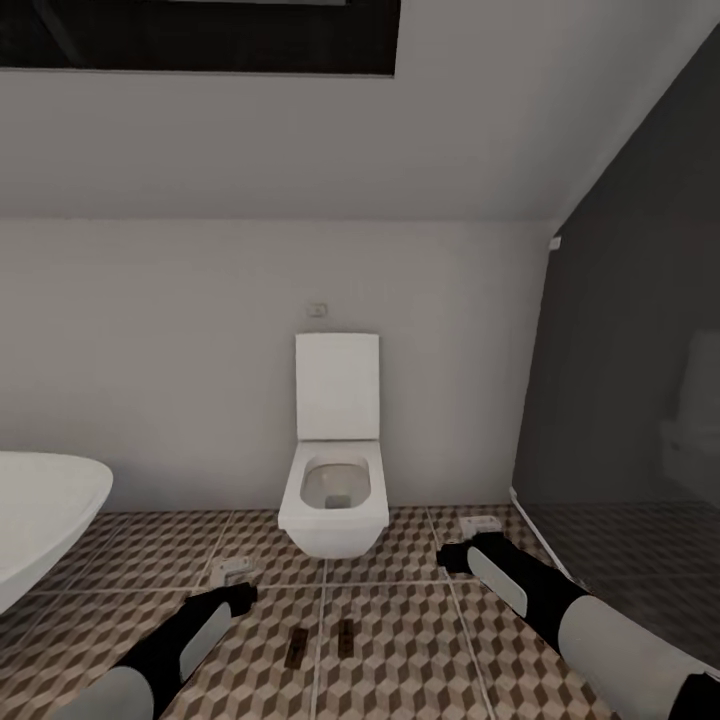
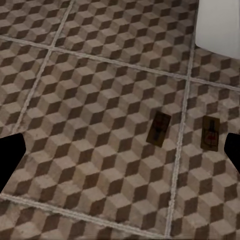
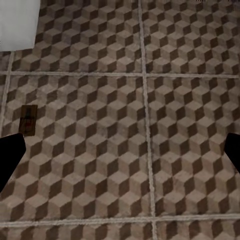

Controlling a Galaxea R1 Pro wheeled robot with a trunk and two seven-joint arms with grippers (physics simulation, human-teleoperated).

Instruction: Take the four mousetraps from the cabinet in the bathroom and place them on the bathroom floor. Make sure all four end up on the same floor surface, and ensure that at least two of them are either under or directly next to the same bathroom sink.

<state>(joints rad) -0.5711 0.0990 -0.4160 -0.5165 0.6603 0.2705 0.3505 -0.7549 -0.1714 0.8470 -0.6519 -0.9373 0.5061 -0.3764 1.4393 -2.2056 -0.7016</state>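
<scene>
I see two mousetraps lying flat on the bathroom floor, side by side across a grout line, just in front of the toilet. The sink sits off to my left. My left gripper and right gripper both hover spread wide, holding nothing.

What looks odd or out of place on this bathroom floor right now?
Two mousetraps lie flat on the patterned floor in front of the toilet, side by side with a grout line between them. Small traps on open tiles are unusual; nothing looks spilled or broken.
</scene>
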